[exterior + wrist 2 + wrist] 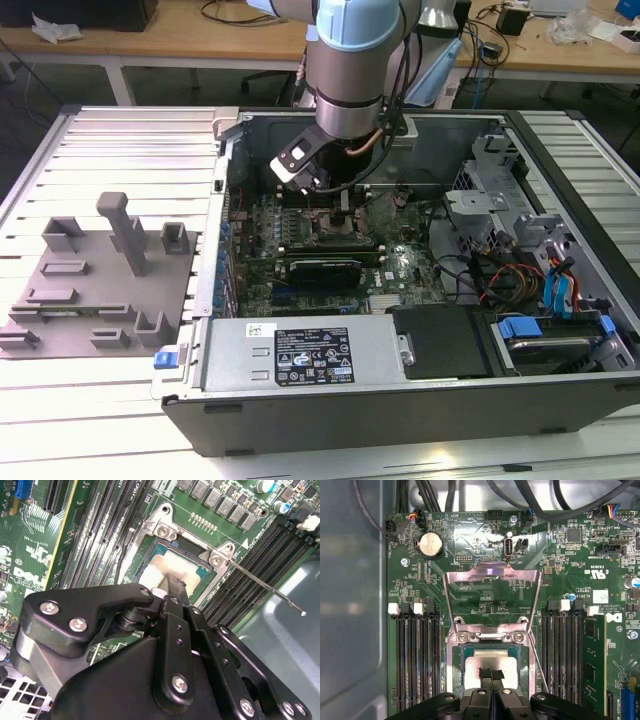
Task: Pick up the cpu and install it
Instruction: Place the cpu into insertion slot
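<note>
The small square silver-topped cpu sits in the metal-framed motherboard socket, directly beneath the black end effector, whose 2 fingers are closed together.

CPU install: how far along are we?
Done: the cpu lies in the socket. In hand: the gripper, fingers shut together, is down at the cpu's top. Left: the load plate stands open and the lever is free, so nothing clamps the cpu yet.
</note>
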Available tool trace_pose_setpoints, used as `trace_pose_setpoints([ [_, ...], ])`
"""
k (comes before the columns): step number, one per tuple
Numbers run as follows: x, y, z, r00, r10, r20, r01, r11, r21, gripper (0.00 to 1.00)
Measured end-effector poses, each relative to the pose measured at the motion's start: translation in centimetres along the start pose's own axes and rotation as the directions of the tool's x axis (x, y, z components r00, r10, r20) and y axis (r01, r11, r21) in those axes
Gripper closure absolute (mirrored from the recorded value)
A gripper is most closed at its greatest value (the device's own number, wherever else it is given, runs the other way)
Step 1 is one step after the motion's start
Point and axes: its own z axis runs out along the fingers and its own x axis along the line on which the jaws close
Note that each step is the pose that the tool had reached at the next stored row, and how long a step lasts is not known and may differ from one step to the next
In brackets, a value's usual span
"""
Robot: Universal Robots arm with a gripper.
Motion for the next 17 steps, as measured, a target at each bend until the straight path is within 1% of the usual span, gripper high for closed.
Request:
trace_pose_setpoints([
  [6, -0.02, -0.01, 0.32, 1.0000, 0.000, 0.0006, 0.000, 1.0000, 0.0003, 0.89],
  [17, -0.02, -0.01, 0.46, 1.0000, 0.000, 0.0001, 0.000, 1.0000, 0.0000, 0.89],
])
